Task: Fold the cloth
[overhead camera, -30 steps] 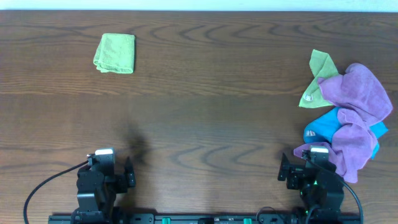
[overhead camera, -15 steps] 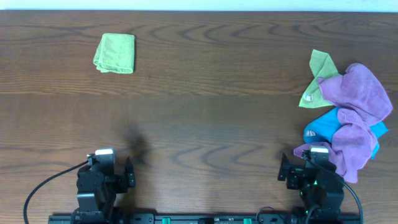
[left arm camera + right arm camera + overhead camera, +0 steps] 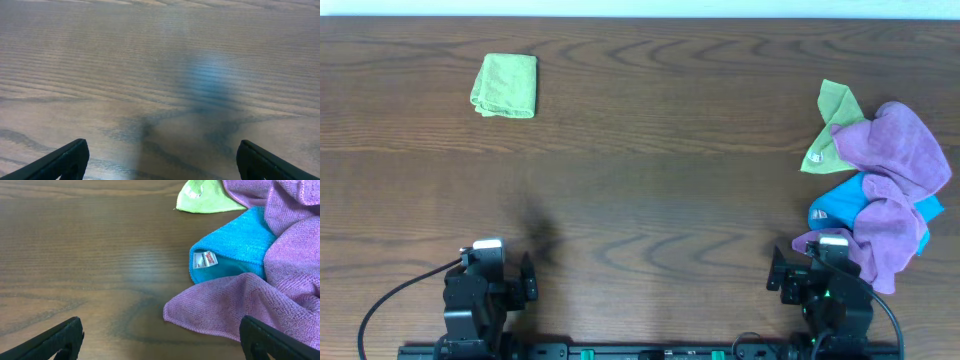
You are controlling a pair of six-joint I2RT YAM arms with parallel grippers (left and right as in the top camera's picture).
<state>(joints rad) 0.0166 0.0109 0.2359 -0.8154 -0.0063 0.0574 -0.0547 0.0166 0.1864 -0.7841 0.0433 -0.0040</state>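
Note:
The lilac-purple cloth [image 3: 895, 175] lies crumpled at the right side of the table, draped over a bright blue cloth [image 3: 840, 205] and a lime-green cloth [image 3: 830, 125]. In the right wrist view the purple cloth [image 3: 260, 300] fills the right half, its near corner just ahead of my right gripper [image 3: 160, 347], which is open and empty. My left gripper [image 3: 160, 165] is open and empty over bare wood, far from the cloth. Both arms rest at the table's front edge, left [image 3: 485, 285] and right [image 3: 825, 280].
A folded lime-green cloth [image 3: 506, 85] lies at the back left. The blue cloth's white tag [image 3: 205, 259] shows in the right wrist view. The brown wood table [image 3: 650, 170] spans the whole view.

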